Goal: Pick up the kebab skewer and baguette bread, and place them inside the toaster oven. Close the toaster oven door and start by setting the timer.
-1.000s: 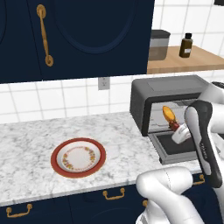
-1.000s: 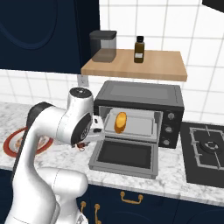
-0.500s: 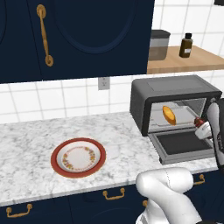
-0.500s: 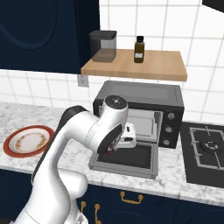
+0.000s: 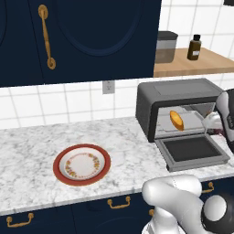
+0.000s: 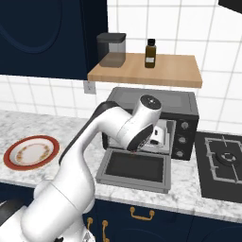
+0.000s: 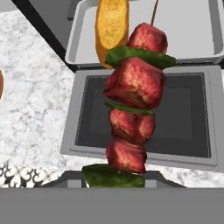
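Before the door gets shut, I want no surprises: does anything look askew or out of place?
Nothing spilled or damaged. The baguette bread lies inside the toaster oven, leaning toward its left wall. The kebab skewer is still in the claw over the open toaster oven door.

Bright, even, sharp render; perhaps shadowless.

The baguette bread [image 5: 176, 120] lies inside the toaster oven [image 5: 178, 94]; the toaster oven door [image 5: 192, 151] lies open before it, the plate [image 5: 82, 164] on the table [image 5: 27, 151] to its left.

The kebab skewer [image 7: 133, 100], with red meat and green pieces, hangs above the toaster oven door [image 7: 140, 116], which lies open and flat. The baguette bread [image 7: 112, 27] lies inside the toaster oven [image 5: 176, 98].
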Motion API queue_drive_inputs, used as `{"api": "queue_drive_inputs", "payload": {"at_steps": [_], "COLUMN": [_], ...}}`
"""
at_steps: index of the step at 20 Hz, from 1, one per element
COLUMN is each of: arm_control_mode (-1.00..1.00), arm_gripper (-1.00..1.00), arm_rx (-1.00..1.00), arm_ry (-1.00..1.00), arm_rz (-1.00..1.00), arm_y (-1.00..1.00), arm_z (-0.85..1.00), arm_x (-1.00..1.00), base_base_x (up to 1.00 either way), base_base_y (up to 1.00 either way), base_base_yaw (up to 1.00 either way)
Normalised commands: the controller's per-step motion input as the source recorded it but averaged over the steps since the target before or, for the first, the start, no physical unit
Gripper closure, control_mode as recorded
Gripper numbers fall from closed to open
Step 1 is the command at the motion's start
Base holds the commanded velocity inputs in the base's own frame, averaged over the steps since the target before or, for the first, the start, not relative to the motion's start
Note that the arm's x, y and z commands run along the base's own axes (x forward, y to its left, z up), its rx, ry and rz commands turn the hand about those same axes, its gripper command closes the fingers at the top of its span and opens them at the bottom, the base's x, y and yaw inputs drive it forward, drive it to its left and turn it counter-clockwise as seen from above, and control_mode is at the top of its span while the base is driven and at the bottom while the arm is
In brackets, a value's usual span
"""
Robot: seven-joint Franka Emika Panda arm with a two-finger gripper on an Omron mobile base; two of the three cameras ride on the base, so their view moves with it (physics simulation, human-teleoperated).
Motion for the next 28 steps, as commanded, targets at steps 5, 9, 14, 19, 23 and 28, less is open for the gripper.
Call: {"api": "queue_drive_inputs", "payload": {"at_steps": [5,9,14,19,23,28], "arm_control_mode": [-1.00,-1.00,-1.00,-1.00,-1.00,-1.00], "arm_gripper": [1.00,1.00,1.00,1.00,1.00,1.00], "arm_rx": [-0.01,-0.06,-0.05,-0.03,-0.02,0.00], "arm_ry": [0.00,0.00,0.00,0.00,0.00,0.00], "arm_rz": [-0.03,-0.02,-0.03,-0.03,-0.04,-0.03], "arm_y": [0.00,0.00,0.00,0.00,-0.04,-0.35], "arm_z": [-0.31,-0.12,-0.03,-0.27,-0.21,-0.01], "arm_x": [0.37,0.28,0.40,0.30,0.38,0.29], "base_base_x": [0.00,0.00,0.00,0.00,0.00,0.00], "base_base_y": [0.00,0.00,0.00,0.00,0.00,0.00], "base_base_yaw": [0.00,0.00,0.00,0.00,0.00,0.00]}}
